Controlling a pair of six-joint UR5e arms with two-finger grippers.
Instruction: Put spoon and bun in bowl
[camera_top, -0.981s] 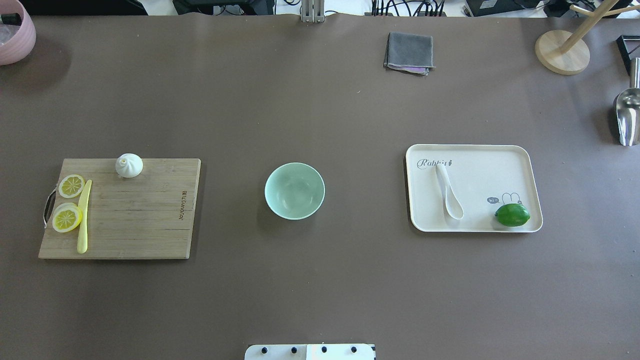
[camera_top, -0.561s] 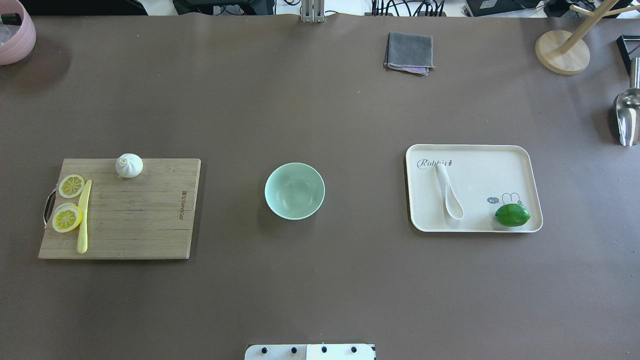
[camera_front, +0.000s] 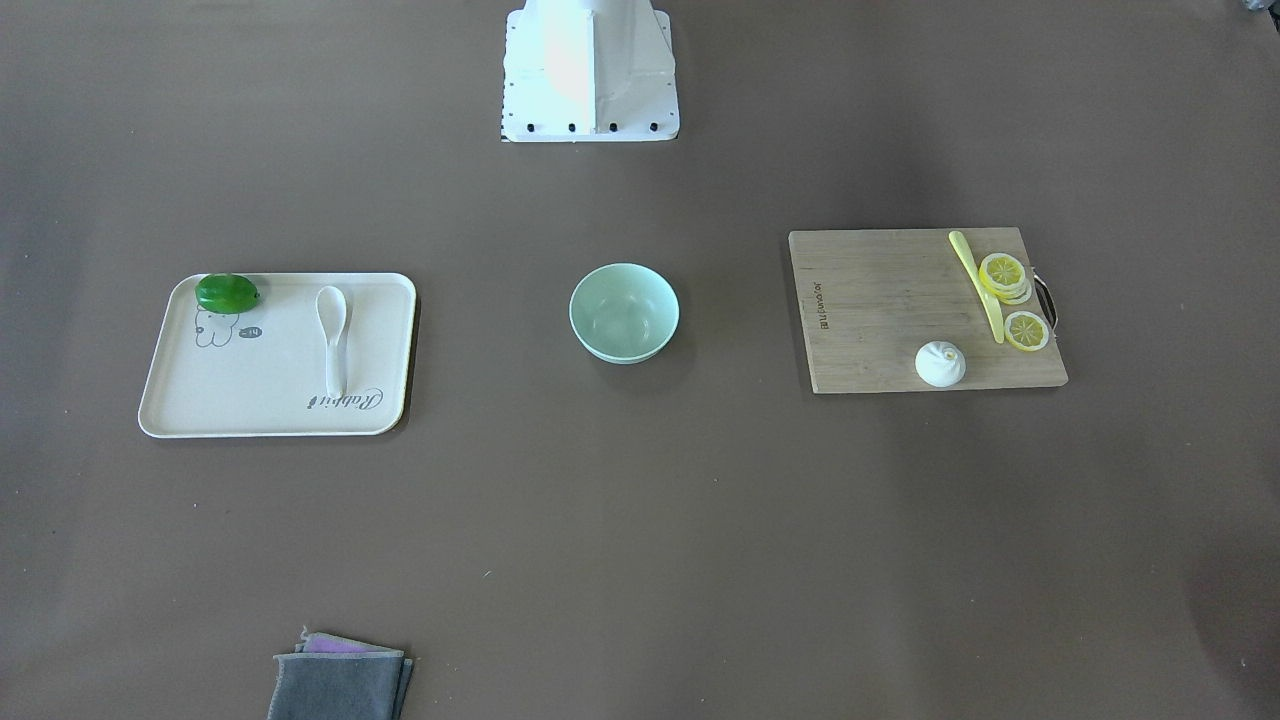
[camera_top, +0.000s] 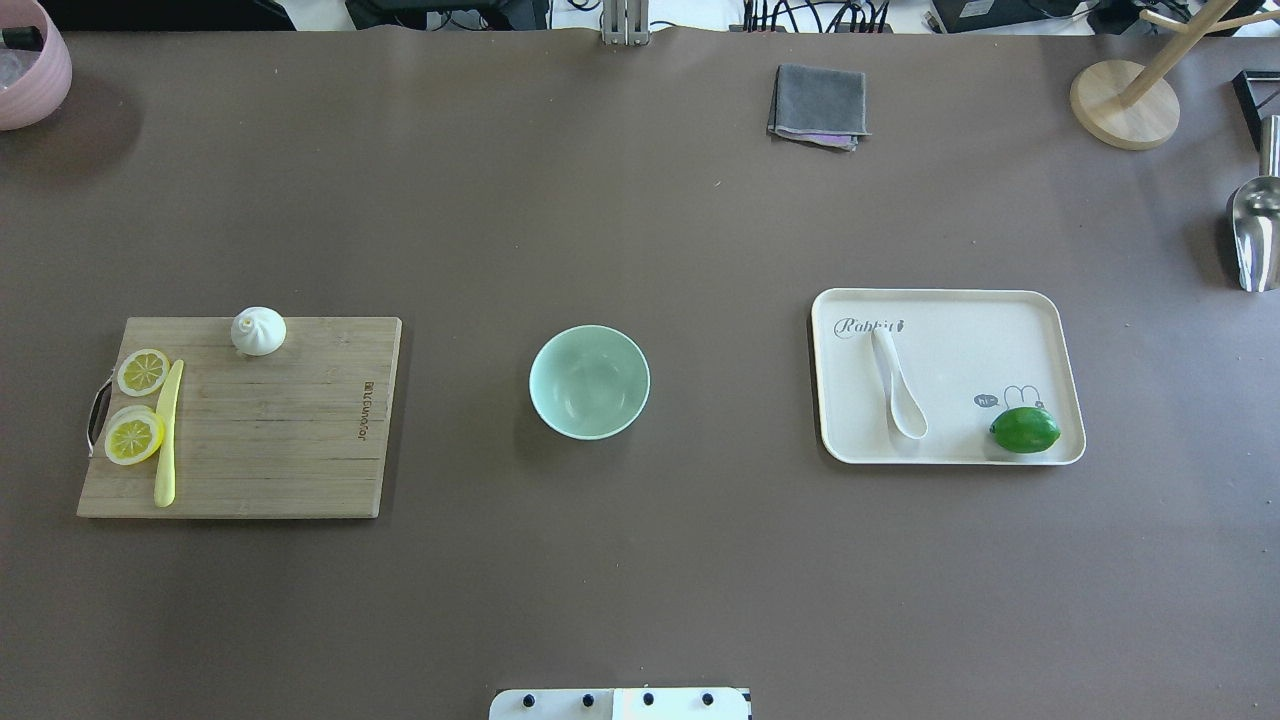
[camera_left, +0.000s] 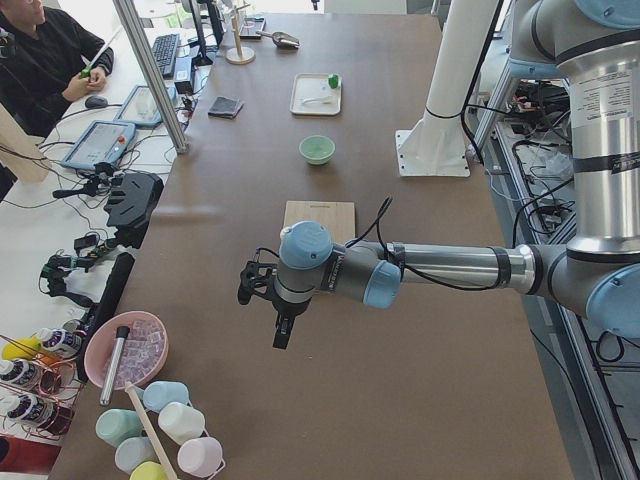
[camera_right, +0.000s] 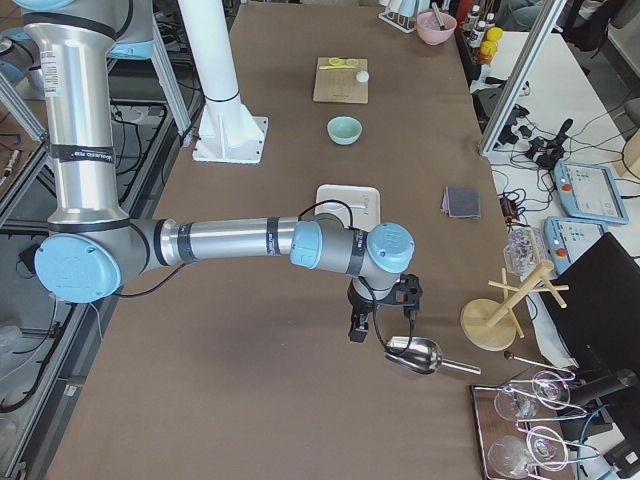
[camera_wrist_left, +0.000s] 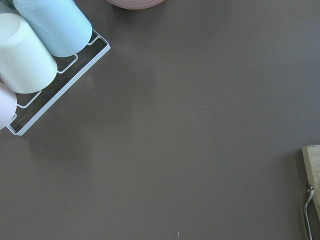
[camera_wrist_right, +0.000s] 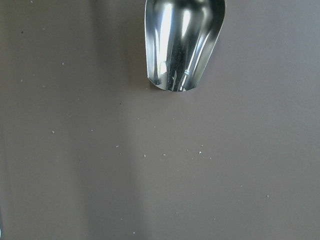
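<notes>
The mint-green bowl (camera_top: 589, 381) stands empty at the table's middle. The white spoon (camera_top: 897, 384) lies on the cream tray (camera_top: 980, 340) to the bowl's right, scoop toward me. The white pleated bun (camera_top: 258, 330) sits at the far edge of the wooden cutting board (camera_top: 280, 440) to the bowl's left. Neither gripper shows in the overhead or front views. My left gripper (camera_left: 283, 335) hangs over bare table beyond the board's end, far from the bun. My right gripper (camera_right: 380, 320) hangs beyond the tray, beside a metal scoop. Both are open.
A lime (camera_top: 1024, 429) lies on the tray. Lemon slices (camera_top: 135, 437) and a yellow knife (camera_top: 167, 433) lie on the board. A grey cloth (camera_top: 818, 105), wooden stand (camera_top: 1124, 104), metal scoop (camera_top: 1254, 235) and pink bowl (camera_top: 30, 70) stand at the far edges. Cups in a rack (camera_wrist_left: 35, 45) stand by the left gripper.
</notes>
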